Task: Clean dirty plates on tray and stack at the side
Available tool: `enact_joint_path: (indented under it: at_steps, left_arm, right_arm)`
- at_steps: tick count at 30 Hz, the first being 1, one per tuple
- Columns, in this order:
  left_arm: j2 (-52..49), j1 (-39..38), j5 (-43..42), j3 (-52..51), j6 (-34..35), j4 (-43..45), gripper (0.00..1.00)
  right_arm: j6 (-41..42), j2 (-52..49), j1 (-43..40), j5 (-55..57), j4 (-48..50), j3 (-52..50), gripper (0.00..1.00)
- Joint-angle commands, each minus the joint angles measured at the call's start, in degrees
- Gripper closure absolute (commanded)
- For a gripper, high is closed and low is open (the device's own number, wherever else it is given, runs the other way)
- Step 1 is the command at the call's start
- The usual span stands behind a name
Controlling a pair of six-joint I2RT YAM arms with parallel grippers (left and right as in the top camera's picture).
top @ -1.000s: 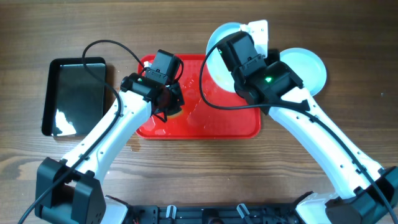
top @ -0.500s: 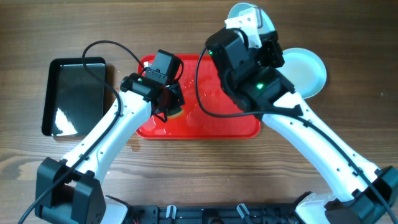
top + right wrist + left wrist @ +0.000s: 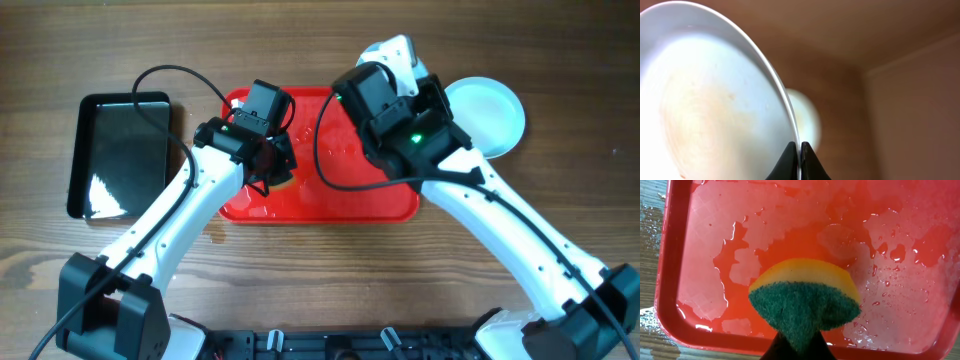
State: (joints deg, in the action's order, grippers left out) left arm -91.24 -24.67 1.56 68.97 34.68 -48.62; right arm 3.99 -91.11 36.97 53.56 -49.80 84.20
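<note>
The red tray (image 3: 340,200) lies wet in the middle, its floor (image 3: 890,305) covered in water patches and drops. Low over the tray's left part, my left gripper (image 3: 797,347) is shut on a yellow and green sponge (image 3: 805,300), which also shows in the overhead view (image 3: 286,182). My right gripper (image 3: 799,150) is shut on the rim of a plate (image 3: 715,100) with a faint orange smear. That plate (image 3: 398,52) is held up on edge above the tray's back right corner. Another plate (image 3: 486,112) lies on the table to the right of the tray.
A glossy black tray (image 3: 120,155) sits on the wooden table at the far left. A black cable (image 3: 165,75) loops from the left arm over the table left of the red tray. Water lies on the wood by the tray's left rim (image 3: 650,225).
The right arm has turned its raised plate a little. The left arm and sponge have stayed put.
</note>
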Motion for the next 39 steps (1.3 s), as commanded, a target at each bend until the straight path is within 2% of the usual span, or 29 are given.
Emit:
enact_joint_path:
  at_steps: [1, 8, 11, 14, 20, 29, 36, 39]
  left_arm:
    - [-0.5, 0.2, -0.5, 0.3, 0.5, 0.6, 0.96]
    - [-0.5, 0.2, -1.2, 0.3, 0.6, 2.8, 0.96]
    - [-0.6, 0.1, -2.9, 0.3, 0.6, 4.4, 0.96]
    - [-1.3, -0.2, -3.1, 0.3, 0.6, 5.5, 0.96]
    - [-6.9, -0.3, -3.8, 0.3, 0.5, 7.3, 0.96]
    - [-16.6, -0.4, -10.1, 0.3, 0.5, 13.1, 0.96]
    - [-20.4, -1.5, -9.9, 0.3, 0.3, 18.0, 0.96]
    - [-21.7, -1.5, -7.0, 0.3, 0.3, 18.5, 0.96]
  right_arm:
    - [17.5, -2.8, -5.9, -25.7, 2.4, -6.8, 0.96]
    - [25.4, -8.4, -10.4, -48.6, 14.6, -15.5, 0.96]
    - [30.1, -12.9, -10.3, -53.4, 18.1, -17.5, 0.96]
    - [31.2, -17.4, -10.1, -56.9, 20.7, -17.8, 0.96]
    - [33.7, -23.9, -9.9, -58.1, 22.9, -17.9, 0.96]
    - [33.7, -24.3, -9.2, -58.1, 24.1, -17.9, 0.96]
    - [33.7, -24.3, -6.3, -57.4, 25.8, -17.9, 0.95]
    - [33.7, -24.3, -5.2, -57.5, 26.6, -17.9, 0.96]
